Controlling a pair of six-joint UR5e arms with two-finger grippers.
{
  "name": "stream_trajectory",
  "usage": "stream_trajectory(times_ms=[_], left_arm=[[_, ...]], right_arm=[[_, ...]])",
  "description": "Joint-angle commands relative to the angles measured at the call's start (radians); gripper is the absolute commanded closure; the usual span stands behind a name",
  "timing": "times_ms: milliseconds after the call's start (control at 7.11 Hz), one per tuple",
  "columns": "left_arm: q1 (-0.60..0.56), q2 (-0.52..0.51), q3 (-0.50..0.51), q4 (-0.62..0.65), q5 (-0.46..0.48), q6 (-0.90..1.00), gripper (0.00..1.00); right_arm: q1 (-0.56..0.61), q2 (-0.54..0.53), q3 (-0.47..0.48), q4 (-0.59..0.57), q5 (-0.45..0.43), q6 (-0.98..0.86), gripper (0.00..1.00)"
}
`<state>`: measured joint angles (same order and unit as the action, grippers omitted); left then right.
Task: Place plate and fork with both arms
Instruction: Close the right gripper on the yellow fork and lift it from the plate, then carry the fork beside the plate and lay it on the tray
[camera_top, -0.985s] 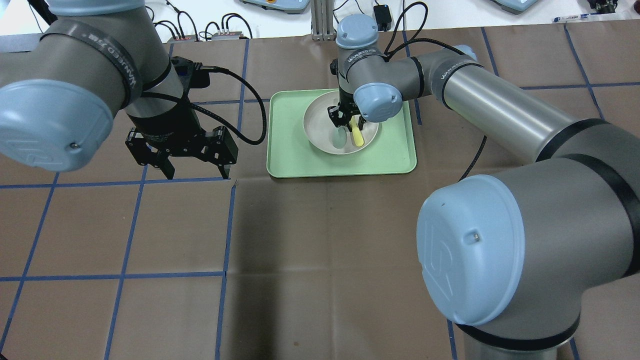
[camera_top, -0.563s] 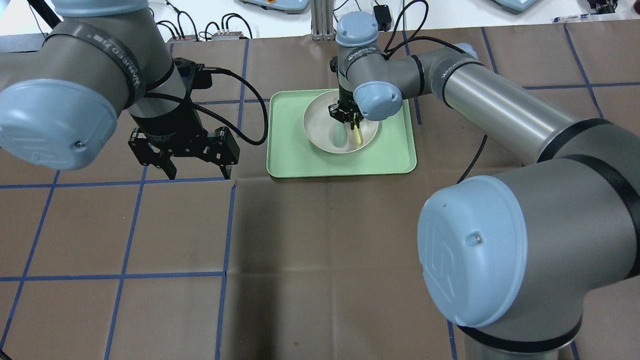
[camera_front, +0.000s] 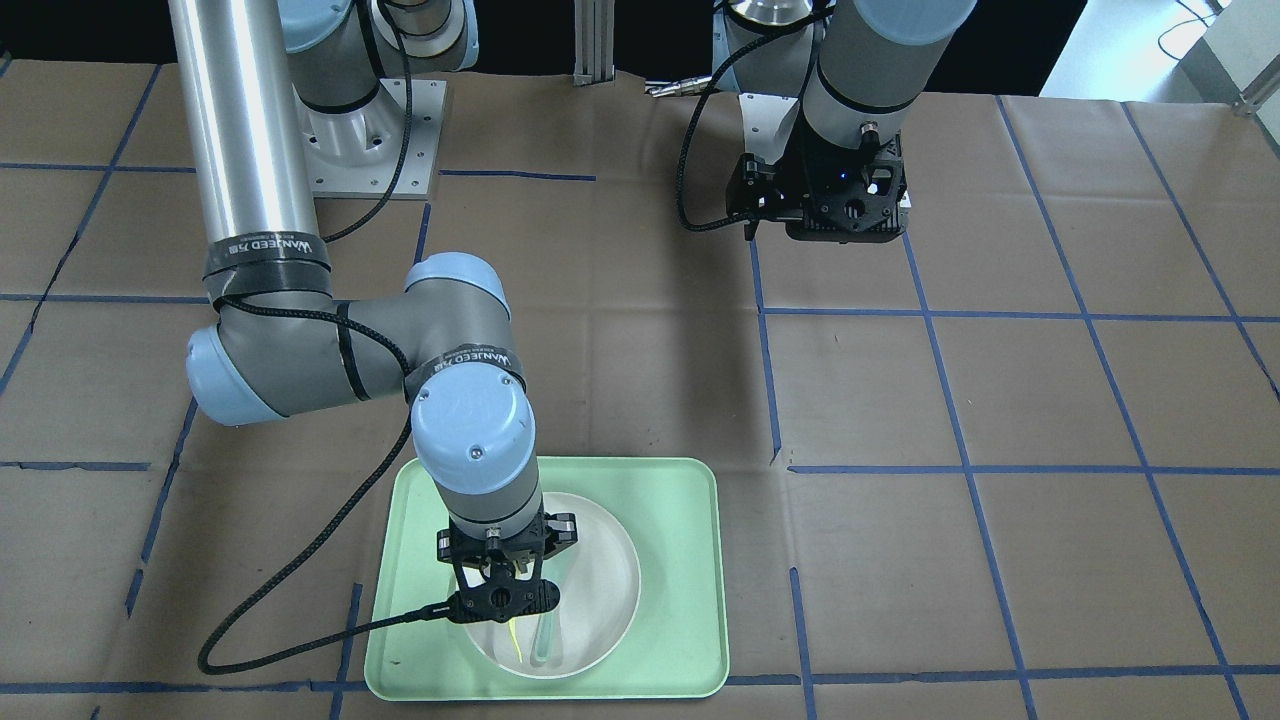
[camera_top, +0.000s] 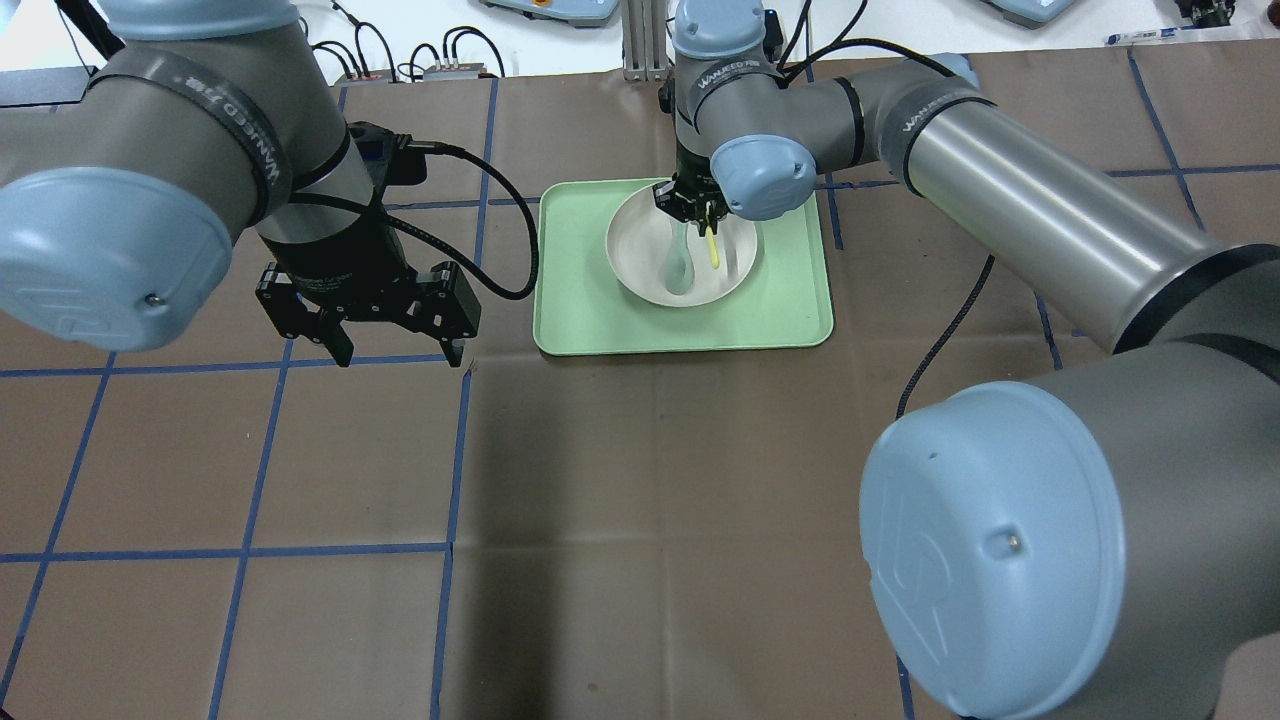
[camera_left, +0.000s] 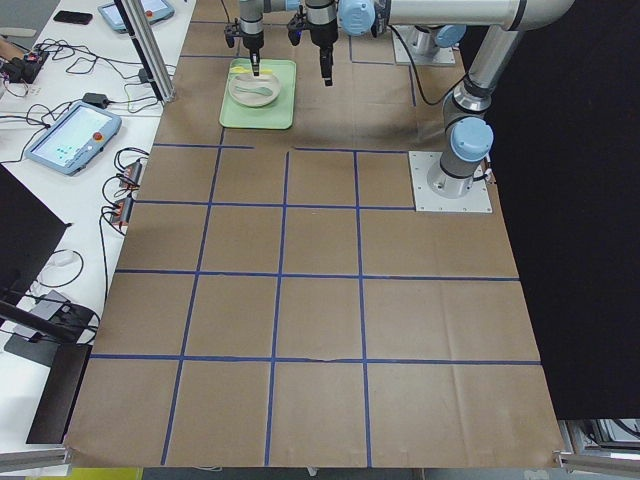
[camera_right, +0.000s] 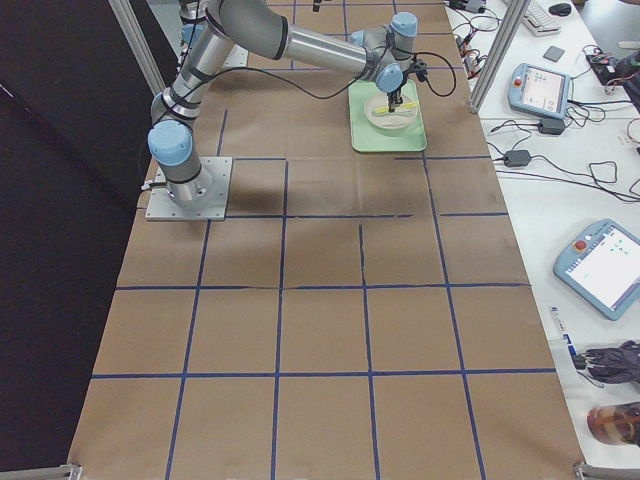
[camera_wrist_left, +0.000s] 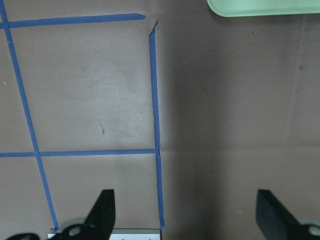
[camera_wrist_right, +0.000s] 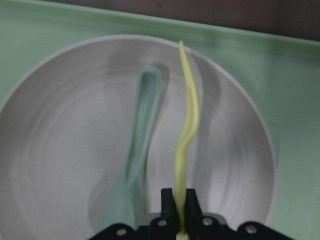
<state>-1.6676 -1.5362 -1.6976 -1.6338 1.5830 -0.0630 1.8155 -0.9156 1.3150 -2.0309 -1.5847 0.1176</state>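
The off-white plate (camera_top: 640, 255) sits on the mint-green tray (camera_top: 590, 310). My right gripper (camera_top: 700, 215) is over the plate, shut on one end of the yellow fork (camera_top: 712, 250). The fork hangs from it, raised above the plate. In the right wrist view the fork (camera_wrist_right: 189, 125) sticks out from between the shut fingers over the plate (camera_wrist_right: 60, 150). My left gripper (camera_top: 397, 352) is open and empty, above the brown table to the left of the tray. In the front view the right gripper (camera_front: 505, 600) hides part of the plate (camera_front: 600, 570).
A pale blue-green spoon (camera_top: 680, 265) lies in the plate beside the fork; it also shows in the right wrist view (camera_wrist_right: 140, 145). The tray's corner (camera_wrist_left: 260, 7) shows at the top of the left wrist view. Blue tape lines cross the brown table cover.
My right gripper has shut on the fork, which lay in the plate, and raised it; the fork now hangs from the fingers. The left gripper has barely moved.
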Motion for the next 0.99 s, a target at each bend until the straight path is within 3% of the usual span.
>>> stream_trajectory(times_ms=[0,422,844], left_arm=[[0.000,-0.001,0.003,0.003,0.000,0.000,0.00],[-0.001,0.002,0.001,0.000,0.000,0.000,0.00],[-0.001,0.004,0.003,0.000,0.002,0.000,0.00]], right_arm=[[-0.022,-0.057,0.015,0.044,-0.006,-0.012,0.98],[-0.138,-0.066,0.030,0.069,-0.014,-0.094,0.98],[-0.150,0.000,0.109,0.000,0.006,-0.107,0.97]])
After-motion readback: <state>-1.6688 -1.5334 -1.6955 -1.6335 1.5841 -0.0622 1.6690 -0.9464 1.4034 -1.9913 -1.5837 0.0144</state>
